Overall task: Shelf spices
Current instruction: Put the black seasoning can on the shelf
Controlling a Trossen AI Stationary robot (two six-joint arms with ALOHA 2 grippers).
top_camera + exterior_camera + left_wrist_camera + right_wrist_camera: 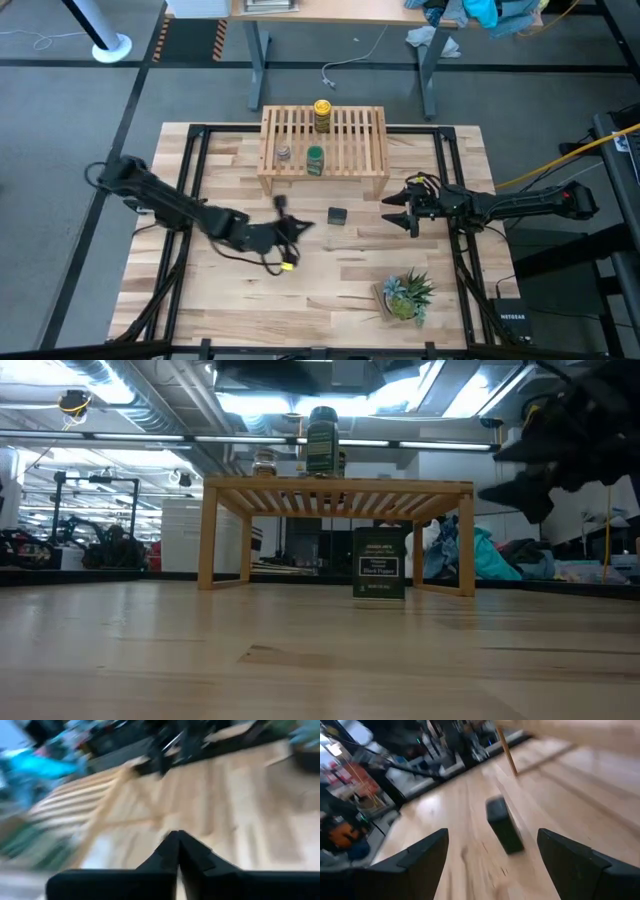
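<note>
The tin (337,215) stands upright on the table (330,290) just in front of the shelf (350,150), the only spice not yet up. Three jars already sit on the slats: yellow-lidded (322,115) at the back, green-lidded (315,160) and the small clear one (284,154) nearer the front. The right pincer (395,212), fingers apart, points at the tin, likely lining up a grasp. The left pincer (281,206), fingers together and empty, sweeps past the tin's other side.
</note>
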